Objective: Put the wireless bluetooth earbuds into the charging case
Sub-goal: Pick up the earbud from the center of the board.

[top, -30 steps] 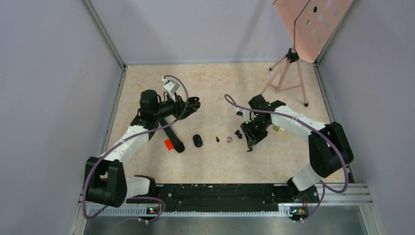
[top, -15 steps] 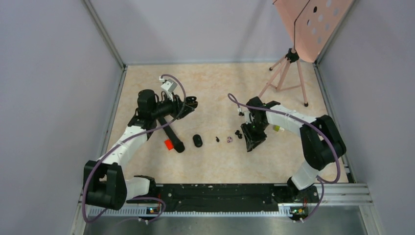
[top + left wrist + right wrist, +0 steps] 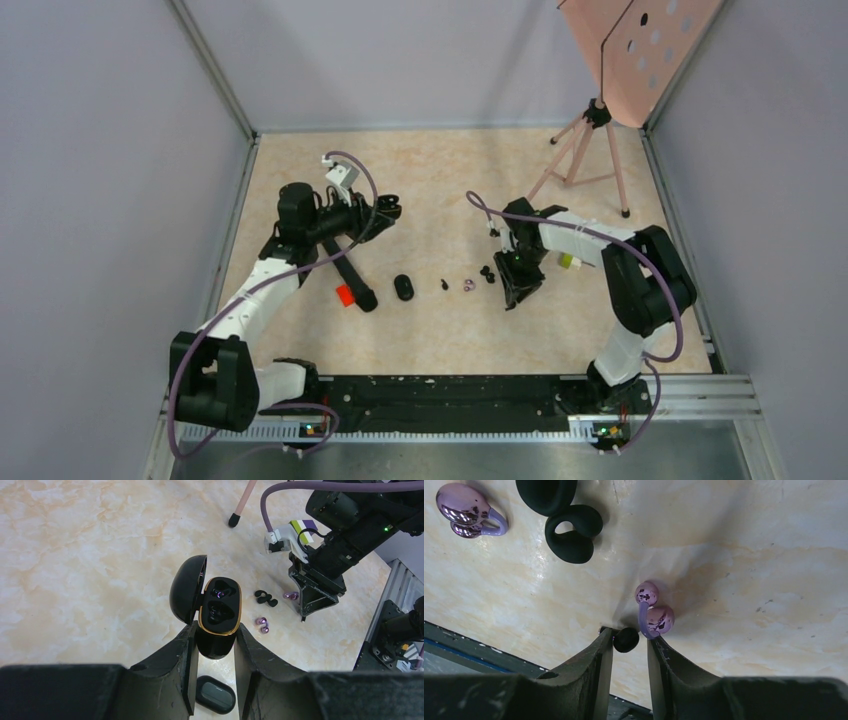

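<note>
My left gripper (image 3: 215,631) is clamped on the open charging case (image 3: 218,611), its lid swung left. Further right, a black earbud (image 3: 576,547) and a purple earbud (image 3: 461,502) lie on the table (image 3: 749,570). My right gripper (image 3: 630,636) is down beside a second purple earbud (image 3: 659,619). Its fingers are narrowly apart, and I cannot tell whether they grip anything.

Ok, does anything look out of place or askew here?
Nothing spilled or damaged. One oddity: the purple earbud lies just off one tip of the right gripper, not between its jaws; a small black piece sits in that gap instead. The left gripper holds the open charging case.
</note>
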`<move>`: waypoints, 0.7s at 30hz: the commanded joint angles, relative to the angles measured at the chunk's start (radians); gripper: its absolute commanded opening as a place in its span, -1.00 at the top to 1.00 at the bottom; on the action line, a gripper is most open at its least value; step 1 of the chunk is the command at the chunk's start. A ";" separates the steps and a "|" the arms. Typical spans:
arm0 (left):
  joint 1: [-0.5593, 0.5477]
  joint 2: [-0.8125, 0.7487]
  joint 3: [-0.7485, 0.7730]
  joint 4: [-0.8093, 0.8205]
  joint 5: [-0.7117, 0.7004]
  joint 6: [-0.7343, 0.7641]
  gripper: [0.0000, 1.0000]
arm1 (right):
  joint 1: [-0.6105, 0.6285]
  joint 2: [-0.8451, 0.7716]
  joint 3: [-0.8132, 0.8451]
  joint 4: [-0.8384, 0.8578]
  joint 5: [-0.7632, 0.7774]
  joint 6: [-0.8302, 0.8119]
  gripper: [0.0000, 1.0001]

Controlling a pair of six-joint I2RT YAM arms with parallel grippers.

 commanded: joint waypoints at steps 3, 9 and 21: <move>0.007 -0.029 0.011 0.023 -0.005 0.016 1.00 | -0.010 0.015 0.032 0.004 0.003 0.023 0.40; 0.010 -0.024 0.009 0.021 -0.006 0.020 1.00 | -0.011 0.016 0.023 -0.012 0.009 0.029 0.46; 0.010 -0.018 0.011 0.016 -0.005 0.035 1.00 | -0.011 0.007 0.007 -0.043 0.043 0.040 0.39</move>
